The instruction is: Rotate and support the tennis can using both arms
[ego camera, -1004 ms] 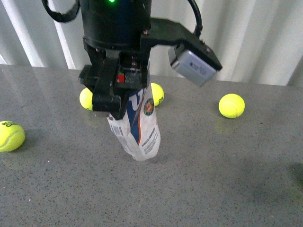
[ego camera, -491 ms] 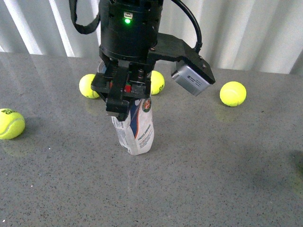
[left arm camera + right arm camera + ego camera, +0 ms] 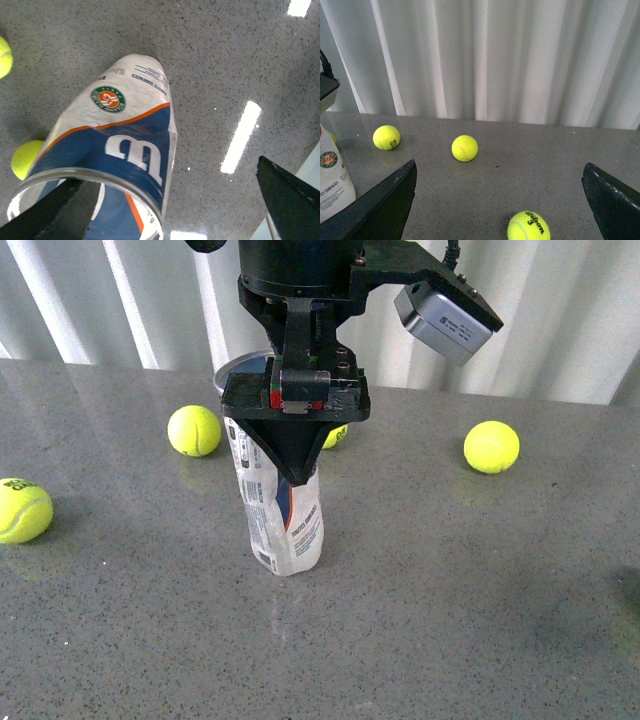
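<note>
The tennis can (image 3: 285, 510) is standing nearly upright on the grey worktop (image 3: 480, 620), close to the middle of the front view, its base touching the surface and its metal-rimmed mouth tipped slightly toward ten o'clock. The left hand (image 3: 296, 455) is reaching down from above and standing open at the can's upper part, with one dark finger (image 3: 293, 445) lying across the front of the label. In the left wrist view one finger (image 3: 55, 210) is sitting inside the open mouth of the can (image 3: 117, 165), and the other finger (image 3: 290, 200) is standing well away from it, so the hand is spread wide in that view and is not pinching the wall.

The right hand (image 3: 500, 200) is hanging open over a tennis ball on the worktop, its two fingers set far apart and holding nothing. The edge of the can is showing at nine o'clock in that view.

Tennis balls are lying around: one (image 3: 194, 430) at ten o'clock from the can, one (image 3: 491, 447) at two o'clock, one (image 3: 22, 510) far out at nine o'clock, and one (image 3: 336, 436) partly hidden just behind the left hand.
</note>
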You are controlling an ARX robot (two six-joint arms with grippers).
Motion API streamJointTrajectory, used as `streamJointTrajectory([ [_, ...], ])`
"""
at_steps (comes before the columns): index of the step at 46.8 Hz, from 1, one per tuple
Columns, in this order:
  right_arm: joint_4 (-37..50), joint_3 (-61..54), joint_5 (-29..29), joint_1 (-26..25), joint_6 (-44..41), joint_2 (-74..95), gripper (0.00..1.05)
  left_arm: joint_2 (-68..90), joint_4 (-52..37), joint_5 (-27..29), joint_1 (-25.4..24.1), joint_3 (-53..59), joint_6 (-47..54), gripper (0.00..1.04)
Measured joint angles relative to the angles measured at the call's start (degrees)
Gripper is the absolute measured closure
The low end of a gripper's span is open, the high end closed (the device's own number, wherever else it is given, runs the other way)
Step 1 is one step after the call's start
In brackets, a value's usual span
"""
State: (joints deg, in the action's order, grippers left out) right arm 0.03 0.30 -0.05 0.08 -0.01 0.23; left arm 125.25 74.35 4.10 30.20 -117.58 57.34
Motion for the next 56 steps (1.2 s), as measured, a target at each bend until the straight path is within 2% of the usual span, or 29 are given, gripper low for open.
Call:
streamJointTrajectory([
  [2,0.0,0.0,0.0,0.0,0.0,0.0,0.07,-0.9,-1.2,-1.2,-0.5,0.3,-0.7,0.05],
  [5,0.0,0.0,0.0,0.0,0.0,0.0,0.07,-3.0,-3.9,-4.2,-1.5,1.8,-2.4,0.08],
  [9,0.0,0.0,0.0,0.0,0.0,0.0,0.07,-7.6,-10.6,-10.9,-2.5,6.3,-6.3,0.07],
  [11,0.0,0.0,0.0,0.0,0.0,0.0,0.07,-10.7,-14.8,-16.2,-2.6,9.4,-10.1,0.07],
  [14,0.0,0.0,0.0,0.0,0.0,0.0,0.07,-18.5,-29.1,-26.3,-2.2,18.6,-21.0,0.07],
  [15,0.0,0.0,-0.1,0.0,0.0,0.0,0.07,-21.7,-35.4,-27.2,-1.9,22.5,-26.0,0.07],
  [17,0.0,0.0,0.0,0.0,0.0,0.0,0.07,-26.4,-44.2,-25.9,-1.4,28.0,-32.5,0.07],
  [18,0.0,0.0,0.0,0.0,0.0,0.0,0.07,-29.7,-50.0,-22.7,-1.0,31.8,-38.3,0.07],
  [20,0.0,0.0,0.0,0.0,0.0,0.0,0.07,-33.6,-56.8,-20.3,-0.7,36.3,-47.1,0.07],
  [25,0.0,0.0,0.0,0.0,0.0,0.0,0.07,-36.0,-60.3,-20.0,-0.5,38.5,-58.2,0.07],
  [28,0.0,0.0,0.0,0.0,0.0,0.0,0.07,-35.3,-60.3,-19.3,-0.6,39.2,-61.3,0.07],
  [29,0.0,0.0,0.0,0.0,0.0,0.0,0.07,-35.3,-62.2,-17.3,-0.3,40.3,-61.0,0.08],
  [30,0.0,0.0,0.0,0.0,0.0,0.0,0.07,-35.9,-69.3,-7.7,0.1,43.9,-60.5,0.14],
  [31,0.0,0.0,0.0,0.0,0.0,0.0,0.07,-36.3,-74.8,-3.4,0.1,46.7,-60.1,0.17],
  [32,0.0,0.0,0.0,0.0,0.0,0.0,0.07,-37.5,-82.2,6.0,-0.1,51.2,-59.5,0.22],
  [34,0.0,0.0,0.0,0.0,0.0,0.0,0.07,-39.8,-91.0,13.8,-0.7,57.4,-58.9,0.30],
  [37,0.0,0.0,0.2,0.0,0.0,0.0,0.07,-43.5,-99.3,19.5,-1.9,64.5,-58.5,0.39],
  [43,0.0,0.0,0.2,0.0,0.0,0.0,0.07,-52.7,-108.9,18.8,-6.6,77.2,-58.0,0.60],
  [56,0.0,0.0,0.0,0.0,0.0,0.0,0.07,-62.3,-112.7,11.6,-13.7,94.2,-57.9,1.01],
])
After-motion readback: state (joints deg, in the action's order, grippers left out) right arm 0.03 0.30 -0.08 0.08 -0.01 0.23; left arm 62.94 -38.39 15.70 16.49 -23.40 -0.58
